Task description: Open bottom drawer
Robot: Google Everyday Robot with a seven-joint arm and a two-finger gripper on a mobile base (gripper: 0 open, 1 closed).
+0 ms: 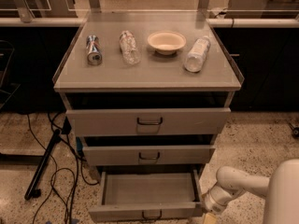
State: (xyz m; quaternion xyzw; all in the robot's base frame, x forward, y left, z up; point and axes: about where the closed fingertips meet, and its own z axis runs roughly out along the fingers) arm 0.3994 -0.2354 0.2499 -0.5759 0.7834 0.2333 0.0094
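Note:
The bottom drawer [145,211] of the grey metal cabinet is pulled far out, and its empty inside [149,188] shows. Its small dark loop handle [152,215] sits at the centre of the front, at the picture's lower edge. My white arm [236,185] reaches in from the lower right. My gripper [209,216] is at the drawer's right front corner, mostly cut off by the picture's edge.
The top drawer [148,121] and middle drawer [149,155] are shut. On the cabinet top lie a can [94,50], a clear bottle [129,46], a bowl [166,42] and a white bottle [196,54]. Black cables and a stand leg [44,164] lie on the floor left.

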